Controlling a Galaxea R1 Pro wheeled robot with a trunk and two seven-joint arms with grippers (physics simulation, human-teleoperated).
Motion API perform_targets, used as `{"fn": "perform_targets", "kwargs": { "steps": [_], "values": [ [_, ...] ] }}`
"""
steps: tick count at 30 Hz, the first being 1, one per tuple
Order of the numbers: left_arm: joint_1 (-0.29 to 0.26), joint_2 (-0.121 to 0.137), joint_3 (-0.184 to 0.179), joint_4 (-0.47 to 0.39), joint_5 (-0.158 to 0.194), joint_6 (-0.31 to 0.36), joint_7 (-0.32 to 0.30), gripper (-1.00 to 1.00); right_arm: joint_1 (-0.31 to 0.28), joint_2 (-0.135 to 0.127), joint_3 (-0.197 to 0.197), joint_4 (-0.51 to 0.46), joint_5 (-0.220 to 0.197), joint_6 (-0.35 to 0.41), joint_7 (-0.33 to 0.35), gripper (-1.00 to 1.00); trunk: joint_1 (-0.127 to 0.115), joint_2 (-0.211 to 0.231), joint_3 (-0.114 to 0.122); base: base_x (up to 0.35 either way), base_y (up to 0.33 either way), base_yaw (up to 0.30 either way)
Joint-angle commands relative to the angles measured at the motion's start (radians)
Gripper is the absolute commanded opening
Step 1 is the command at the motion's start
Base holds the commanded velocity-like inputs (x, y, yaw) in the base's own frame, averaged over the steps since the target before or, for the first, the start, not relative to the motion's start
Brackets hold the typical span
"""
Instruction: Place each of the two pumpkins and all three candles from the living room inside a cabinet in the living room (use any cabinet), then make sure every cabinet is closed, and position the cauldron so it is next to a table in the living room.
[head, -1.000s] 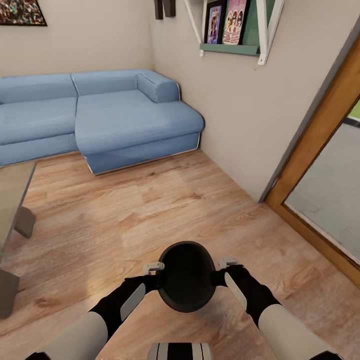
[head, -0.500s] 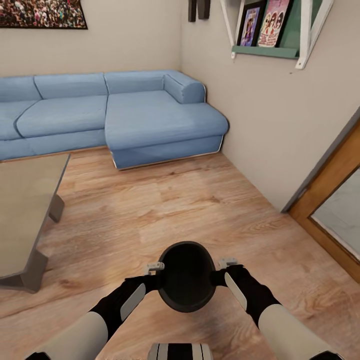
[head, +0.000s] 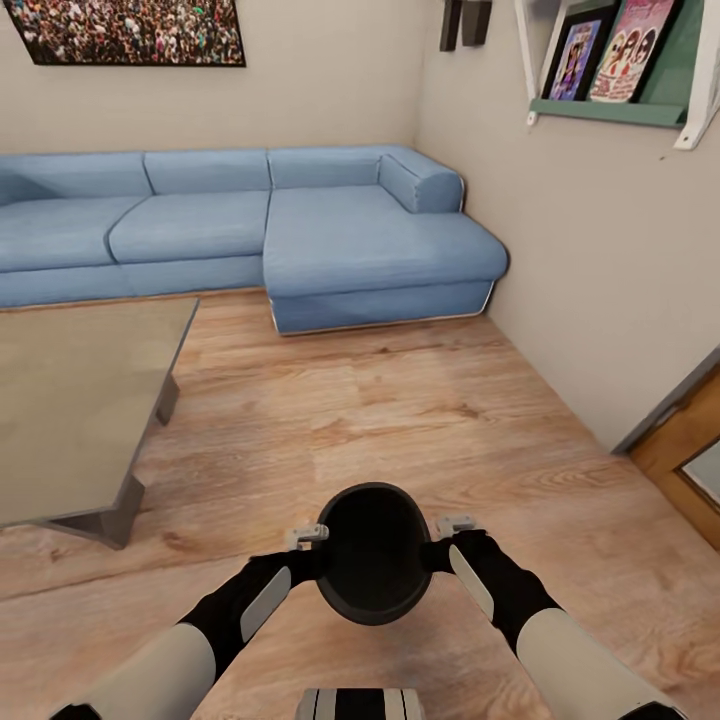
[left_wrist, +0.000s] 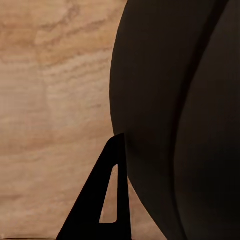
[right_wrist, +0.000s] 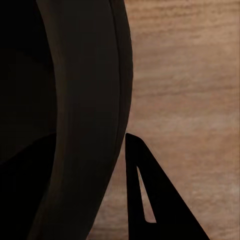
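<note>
A black round cauldron (head: 373, 555) hangs over the wood floor in front of my trunk, held between both arms. In the head view my left gripper (head: 314, 546) clamps its left rim and my right gripper (head: 440, 537) clamps its right rim. The left wrist view has the cauldron's dark wall (left_wrist: 170, 115) with one black finger (left_wrist: 107, 200) outside it. The right wrist view has the same wall (right_wrist: 75, 115) and one finger (right_wrist: 150, 200) beside it. The left gripper's other finger is hidden by the wall; the right gripper's shows partly inside the cauldron. The pumpkins, candles and cabinet are out of view.
A low grey table (head: 70, 400) stands on the left, its near corner about a metre from the cauldron. A blue corner sofa (head: 300, 220) lines the far wall. On the right are a beige wall, a green shelf (head: 620, 105) and a wooden door frame (head: 690, 450).
The whole picture has swung: the camera turned left, so the sofa, table and door frame slid rightward. The cauldron and both grippers keep the same place before my trunk.
</note>
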Motion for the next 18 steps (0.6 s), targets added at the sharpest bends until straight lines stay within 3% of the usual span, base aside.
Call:
{"fn": "perform_targets", "kwargs": {
  "steps": [1,18],
  "values": [
    [0.0,0.001,0.024,0.002,-0.012,0.002,0.041,-1.0,-0.001,-0.001,0.0,-0.001,0.02,-0.074,0.003,-1.0,0.0,0.0,0.001,0.0,0.0,0.272],
    [0.0,0.001,0.024,0.001,-0.012,0.002,0.041,-1.0,-0.001,0.001,0.0,-0.001,0.02,-0.074,0.003,-1.0,0.0,0.0,0.016,0.0,0.0,0.262]
  ]
}}
